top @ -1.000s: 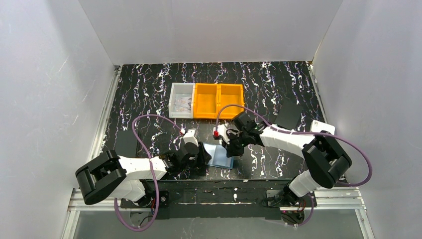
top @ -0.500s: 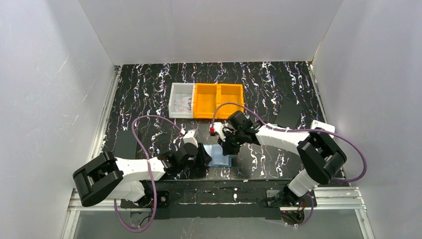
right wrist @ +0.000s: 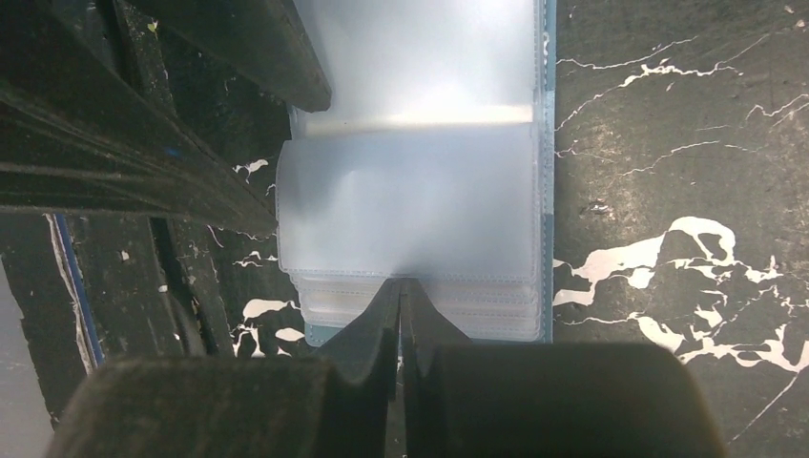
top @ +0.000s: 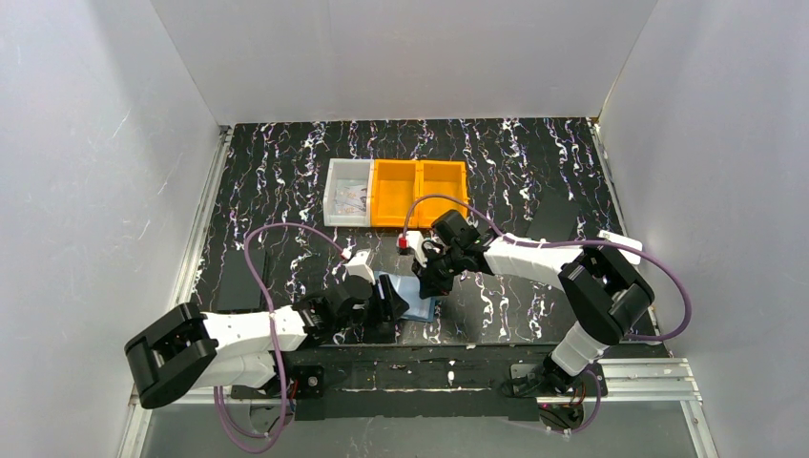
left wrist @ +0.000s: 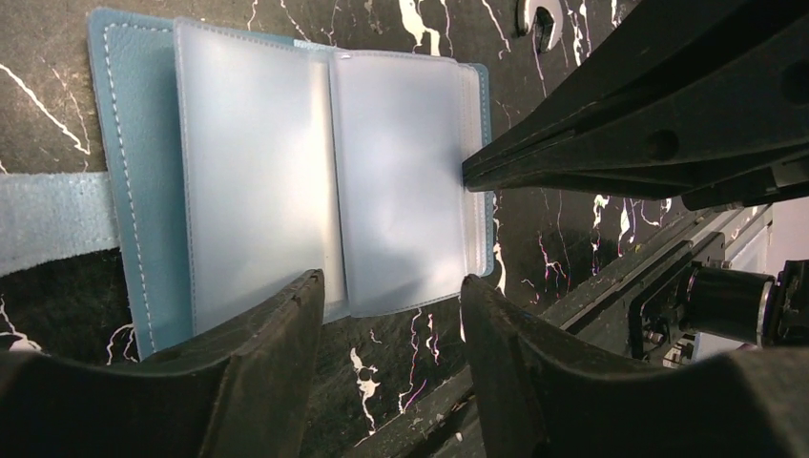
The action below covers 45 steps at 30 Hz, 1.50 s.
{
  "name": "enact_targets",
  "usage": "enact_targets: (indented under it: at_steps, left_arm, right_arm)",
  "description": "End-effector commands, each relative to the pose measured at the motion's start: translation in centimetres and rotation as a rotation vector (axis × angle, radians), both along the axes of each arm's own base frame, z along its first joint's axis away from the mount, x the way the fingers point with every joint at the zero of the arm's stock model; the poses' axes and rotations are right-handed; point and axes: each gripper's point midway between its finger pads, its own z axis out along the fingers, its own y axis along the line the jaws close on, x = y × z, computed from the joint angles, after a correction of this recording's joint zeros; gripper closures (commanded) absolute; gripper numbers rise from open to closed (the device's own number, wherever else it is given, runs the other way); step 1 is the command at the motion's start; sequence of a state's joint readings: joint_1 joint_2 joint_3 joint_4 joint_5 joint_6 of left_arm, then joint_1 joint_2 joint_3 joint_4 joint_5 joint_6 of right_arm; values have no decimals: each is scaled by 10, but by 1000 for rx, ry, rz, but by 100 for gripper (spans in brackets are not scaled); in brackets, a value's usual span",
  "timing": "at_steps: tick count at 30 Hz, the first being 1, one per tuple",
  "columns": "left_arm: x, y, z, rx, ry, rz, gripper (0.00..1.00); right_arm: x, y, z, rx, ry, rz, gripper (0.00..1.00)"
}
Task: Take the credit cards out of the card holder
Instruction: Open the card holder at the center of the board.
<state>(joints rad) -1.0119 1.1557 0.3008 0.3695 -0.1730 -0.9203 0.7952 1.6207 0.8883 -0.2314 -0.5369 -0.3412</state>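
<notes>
The card holder (left wrist: 134, 191) lies open, frosted pockets (left wrist: 258, 181) up, near the front of the black marbled table (top: 534, 172). The right gripper (right wrist: 399, 286), fingers pressed together, has slid left to the pockets' edge. The left gripper (left wrist: 391, 284) stands spread beside the holder, its arm drawn back.

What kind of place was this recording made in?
Probably a lab robot test cell, not a home or shop. Plain white panel walls box in a black marbled tabletop, an aluminium rail runs along its near edge, and small orange bins sit towards the back.
</notes>
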Motion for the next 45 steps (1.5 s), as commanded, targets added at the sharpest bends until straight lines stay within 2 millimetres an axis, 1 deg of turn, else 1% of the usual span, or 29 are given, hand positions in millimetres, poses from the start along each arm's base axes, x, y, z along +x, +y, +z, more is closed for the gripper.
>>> enact_targets:
  at_steps: [1,2,9,14,16,19,20,23,27,31,35,38,40,42,45]
  left_arm:
    - [-3,6,-10,51,19,4,44]
    - [-2,6,-11,61,22,4,41]
    - [2,3,-10,135,6,-37,33]
    - [4,3,3,146,-49,-77,29]
    - [6,6,11,131,-80,-72,22]
    - [10,14,25,93,-136,-29,3]
    - [10,17,29,79,-150,-18,2]
    - [6,22,39,22,-171,-19,2]
    - [-5,16,53,-45,-190,-95,2]
    - [-14,5,69,-83,-199,-177,2]
    - [-22,-13,84,-82,-193,-289,2]
    - [-26,-21,81,-3,-190,-355,2]
    - [-19,-17,73,104,-200,-334,2]
    - [-16,-17,69,175,-213,-332,2]
    - [-13,-16,60,213,-226,-309,3]
  right_arm:
    - [-3,5,0,6,42,-8,90]
    - [-2,4,0,10,46,-17,89]
    - [1,0,-5,8,69,-43,89]
    - [2,-2,-6,10,74,-50,89]
    - [2,-2,-6,12,80,-51,89]
    - [1,-3,-6,20,88,-45,89]
    - [1,-3,-6,23,91,-42,89]
    - [0,-3,-5,28,98,-35,88]
    - [0,-3,-5,32,102,-31,88]
    - [0,-3,-4,34,106,-29,88]
    - [0,-3,-3,40,108,-27,88]
    - [0,-3,-2,44,110,-27,87]
    - [0,-4,-2,46,113,-26,87]
    - [0,-4,-1,49,116,-27,87]
    - [0,-4,-1,52,123,-26,87]
